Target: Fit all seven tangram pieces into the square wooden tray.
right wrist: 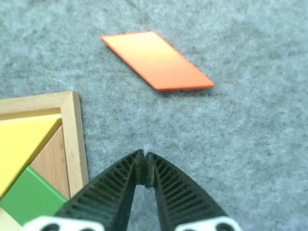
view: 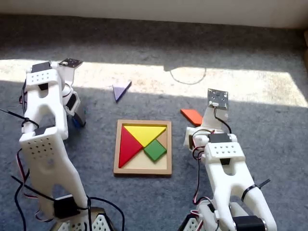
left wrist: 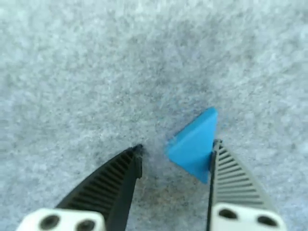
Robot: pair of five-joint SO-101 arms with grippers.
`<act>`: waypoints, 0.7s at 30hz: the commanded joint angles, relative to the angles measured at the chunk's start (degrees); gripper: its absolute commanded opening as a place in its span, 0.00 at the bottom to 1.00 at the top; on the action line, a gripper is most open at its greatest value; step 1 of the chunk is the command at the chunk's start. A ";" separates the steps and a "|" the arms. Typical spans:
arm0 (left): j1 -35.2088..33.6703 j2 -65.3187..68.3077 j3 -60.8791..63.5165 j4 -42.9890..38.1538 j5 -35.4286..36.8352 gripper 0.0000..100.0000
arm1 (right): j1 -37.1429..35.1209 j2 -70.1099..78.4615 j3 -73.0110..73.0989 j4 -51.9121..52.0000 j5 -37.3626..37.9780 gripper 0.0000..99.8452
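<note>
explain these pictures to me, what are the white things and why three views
These are two small white robot arms, the left arm and the right arm, each ending in a two-fingered hand. One picture looks down from above; the other two come from a camera on each wrist, looking past the fingers. On the grey carpet lies a wooden tray holding a yellow triangle, a red triangle and a green square. Outside it lie a purple triangle, an orange piece and a blue triangle. The left hand is open around the blue triangle; the right hand is shut on nothing, near the orange piece.
</note>
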 commanded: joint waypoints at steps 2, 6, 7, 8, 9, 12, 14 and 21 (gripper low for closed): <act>2.68 -0.22 -3.03 -0.97 -0.62 0.22 | 0.66 -2.15 0.04 -0.92 0.70 0.01; 2.77 0.04 -4.44 -1.14 -2.29 0.22 | 0.66 -2.15 0.04 -0.92 0.70 0.01; 2.77 0.13 -5.23 -0.88 -3.78 0.22 | 0.66 -2.15 0.04 -0.92 0.70 0.01; 2.77 0.13 -5.93 -0.88 -4.84 0.22 | 0.66 -2.15 0.04 -0.92 0.70 0.01; 2.77 0.13 -6.46 -0.88 -5.45 0.22 | 0.66 -2.15 0.04 -0.92 0.70 0.01; 3.38 -0.04 -7.16 -0.88 -5.80 0.22 | 0.66 -2.15 0.04 -0.92 0.70 0.01; 4.00 0.04 -7.52 -0.79 -5.80 0.22 | 0.66 -2.15 0.04 -0.92 0.70 0.01; 5.14 0.22 -7.34 1.32 -5.89 0.22 | 0.66 -2.15 0.04 -0.92 0.70 0.01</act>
